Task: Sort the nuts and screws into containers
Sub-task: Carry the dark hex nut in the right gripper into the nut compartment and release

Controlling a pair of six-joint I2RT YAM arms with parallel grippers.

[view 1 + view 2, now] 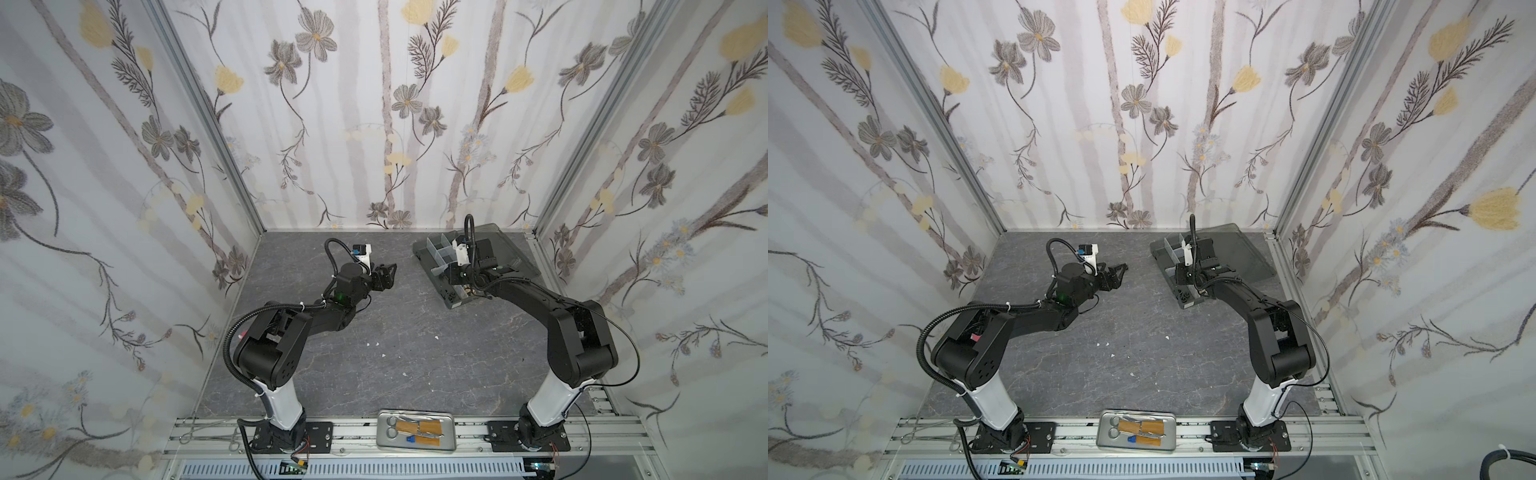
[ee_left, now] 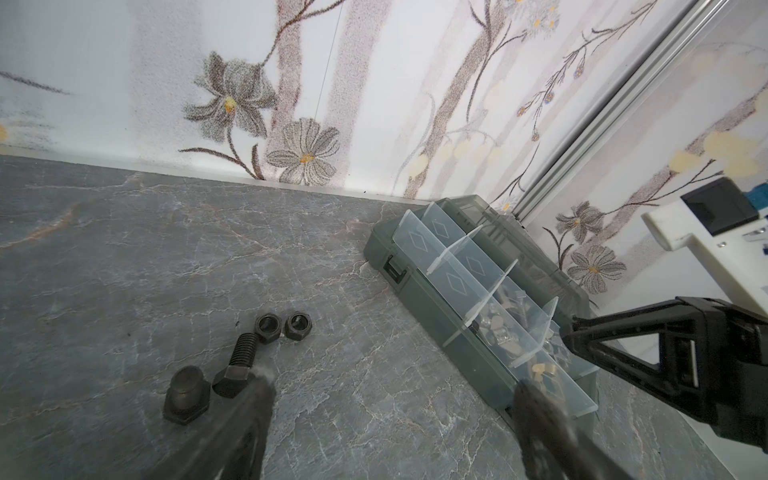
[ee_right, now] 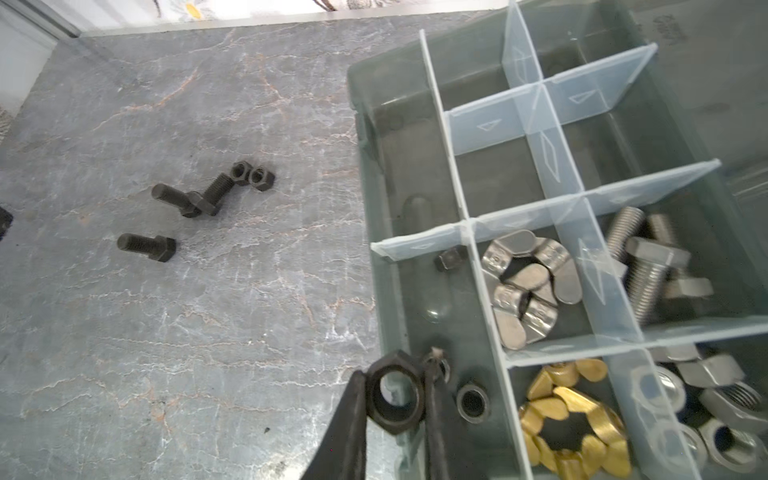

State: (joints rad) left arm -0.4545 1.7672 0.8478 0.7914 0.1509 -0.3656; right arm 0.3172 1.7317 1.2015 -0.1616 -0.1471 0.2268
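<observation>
Right gripper point(image 3: 395, 370) clamped on a black hex nut point(image 3: 390, 422) directly above the outer wall of the organizer box point(image 3: 368, 174). Left gripper point(image 2: 390, 395), jaws spread wide, hovers over loose black bolts point(image 2: 239, 365) and nuts point(image 2: 268, 328) on the worktop point(image 2: 124, 249), well apart from the box.

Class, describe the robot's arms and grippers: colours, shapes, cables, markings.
Black angular casings, white lower columns and black base plates form the left arm and right arm. Black cables loop alongside both. White camera mounts top the wrists. The left gripper and right gripper have slim black fingers.
</observation>
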